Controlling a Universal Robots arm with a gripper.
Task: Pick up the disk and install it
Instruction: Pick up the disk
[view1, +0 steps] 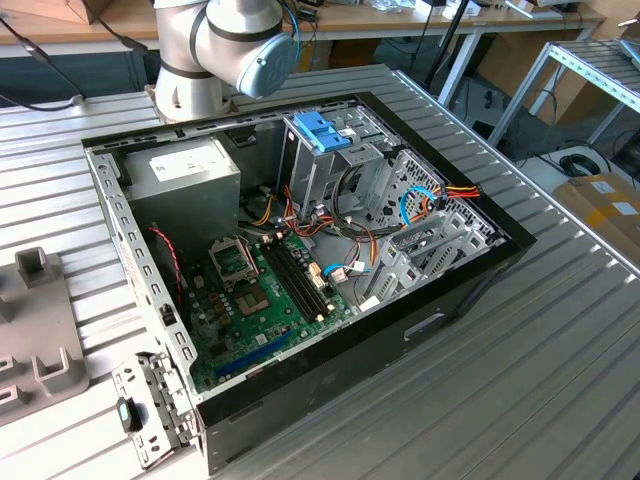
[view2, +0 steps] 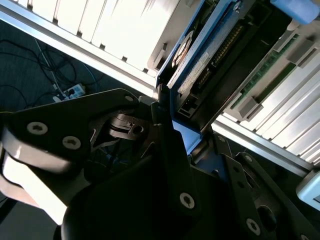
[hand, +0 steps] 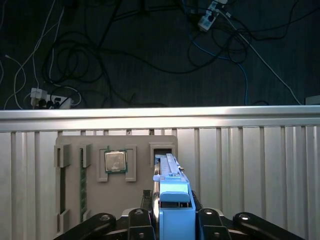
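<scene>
One black gripper (hand: 173, 212) clamps the flat silver-grey, blue-framed metal disk (hand: 169, 172) edge-up at the grey plastic tray (hand: 140, 170), near the ribbed aluminium table's rim (hand: 250, 120).

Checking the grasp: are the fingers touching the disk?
Touching. In the first wrist view the fingers clamp the disk from both sides, with no gap.

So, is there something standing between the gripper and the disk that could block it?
Nothing visible does. In the first wrist view the gripper is closed around the blue-framed disk, with no object between them. The disk's far end reaches to a slot of the grey holder.
</scene>
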